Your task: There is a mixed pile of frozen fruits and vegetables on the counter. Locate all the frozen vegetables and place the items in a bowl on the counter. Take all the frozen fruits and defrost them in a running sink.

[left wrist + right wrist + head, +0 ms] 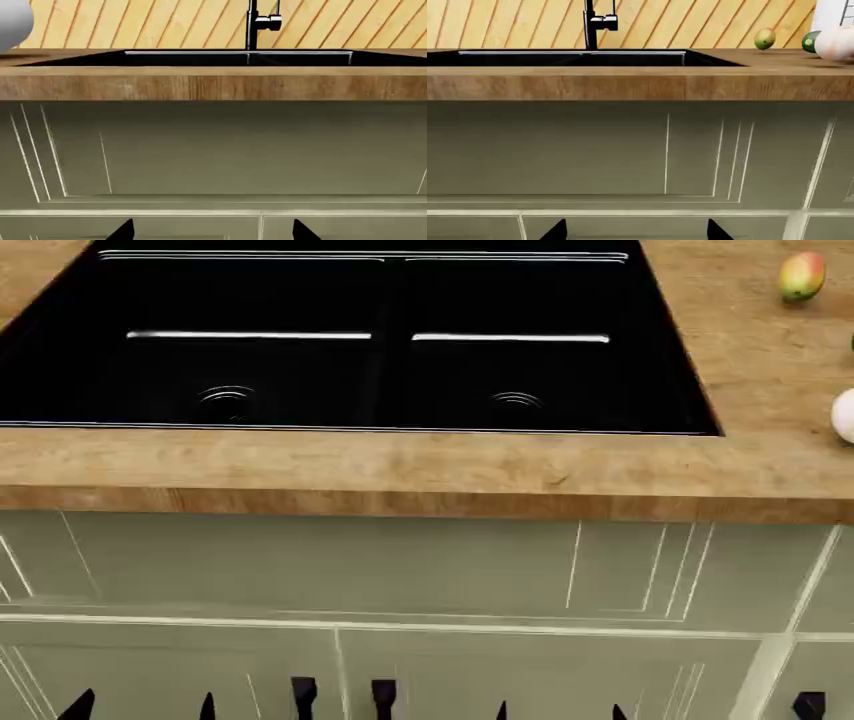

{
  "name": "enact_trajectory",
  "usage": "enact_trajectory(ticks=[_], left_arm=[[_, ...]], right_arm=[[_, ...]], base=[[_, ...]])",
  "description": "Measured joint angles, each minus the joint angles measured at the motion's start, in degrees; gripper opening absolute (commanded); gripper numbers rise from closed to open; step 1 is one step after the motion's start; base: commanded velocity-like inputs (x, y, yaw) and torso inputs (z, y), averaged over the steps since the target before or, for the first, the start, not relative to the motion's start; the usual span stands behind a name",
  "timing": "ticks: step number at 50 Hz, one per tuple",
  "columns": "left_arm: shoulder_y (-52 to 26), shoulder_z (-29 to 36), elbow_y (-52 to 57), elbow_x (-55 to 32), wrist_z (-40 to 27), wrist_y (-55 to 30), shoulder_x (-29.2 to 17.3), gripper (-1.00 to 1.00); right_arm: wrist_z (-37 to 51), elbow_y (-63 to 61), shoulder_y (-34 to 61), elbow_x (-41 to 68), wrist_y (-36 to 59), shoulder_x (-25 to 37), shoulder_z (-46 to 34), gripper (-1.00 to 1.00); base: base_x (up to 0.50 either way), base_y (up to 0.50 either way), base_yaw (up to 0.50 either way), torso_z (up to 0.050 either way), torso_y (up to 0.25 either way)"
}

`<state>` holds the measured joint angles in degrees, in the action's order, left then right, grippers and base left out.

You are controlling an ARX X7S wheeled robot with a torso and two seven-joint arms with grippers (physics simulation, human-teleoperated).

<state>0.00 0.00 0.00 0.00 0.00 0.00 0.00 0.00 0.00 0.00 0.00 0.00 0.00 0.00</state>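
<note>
The black double-basin sink (360, 340) sat sunk into the wood-grain counter (400, 475), both basins bare, with the black faucet (590, 25) rising at its back edge. The mango (801, 276) lay on the counter toward its back edge, beyond the sink's right rim; the pale round fruit (843, 416) rested nearer the front edge. Both arms hung low before the pale green cabinet doors (427, 570). The left gripper (212, 231) and right gripper (635, 231) stood with fingers apart, holding nothing.
</note>
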Motion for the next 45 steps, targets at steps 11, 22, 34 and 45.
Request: enact_trajectory(ticks=[11, 22, 34, 45], left_arm=[[-0.09, 1.56, -0.28, -1.04, -1.35, 0.07, -1.23, 1.0], [-0.03, 2.9, -0.26, -2.54, -2.73, 0.0, -2.73, 1.0], [0.19, 4.05, -0.01, -4.16, -3.79, 0.06, -3.74, 1.0], [-0.09, 5.08, -0.18, -5.04, -4.71, -0.05, -4.41, 1.0]], right_arm=[[1.54, 0.07, -0.06, 1.25, -0.38, 1.23, -1.42, 1.0], [3.47, 0.35, 0.03, 2.34, -0.2, 2.33, -2.95, 1.0], [5.2, 0.76, 0.29, 3.47, 0.02, 3.44, -4.01, 1.0], [6.17, 0.97, 0.36, 4.43, -0.42, 4.26, -4.9, 1.0]], base=[[0.0, 0.0, 0.0, 0.0, 0.0], [0.0, -0.17, 0.0, 0.0, 0.0], [-0.14, -0.5, 0.0, 0.0, 0.0], [0.09, -0.5, 0.0, 0.0, 0.0]])
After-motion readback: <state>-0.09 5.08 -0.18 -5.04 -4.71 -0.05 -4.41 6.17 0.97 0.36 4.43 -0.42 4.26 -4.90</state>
